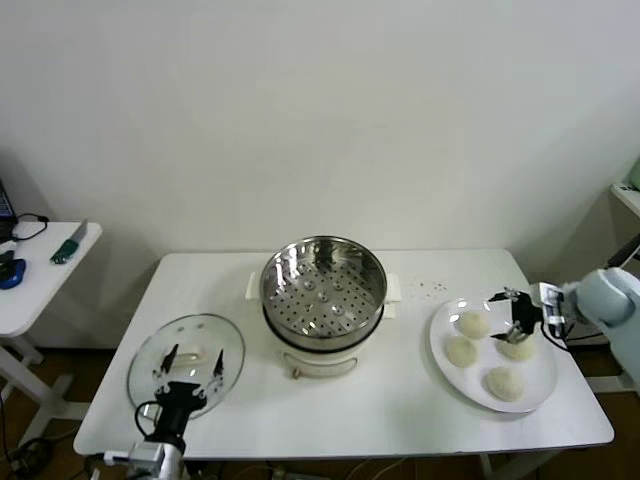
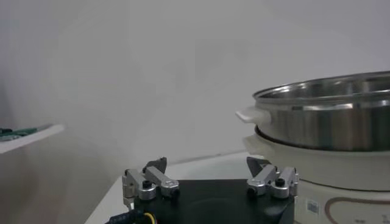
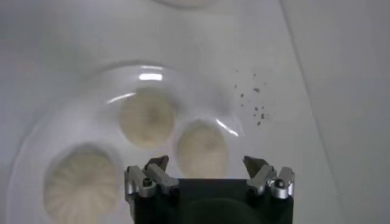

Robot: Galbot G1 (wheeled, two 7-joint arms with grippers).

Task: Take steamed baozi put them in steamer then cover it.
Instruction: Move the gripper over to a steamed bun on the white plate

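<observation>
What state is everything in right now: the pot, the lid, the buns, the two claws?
Round shiny steel steamer: uncovered, empty.
Clear glass cover: off the steamer, flat on the white table.
Four cream-white steamed baozi: all on the flat white plate, none moved.
Left gripper: open, over the cover, holding nothing.
Right gripper: open, above the baozi on the plate, holding nothing.

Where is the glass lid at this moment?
In the head view, the glass lid lies flat on the table, left of the steamer, with the open left gripper over it.
</observation>
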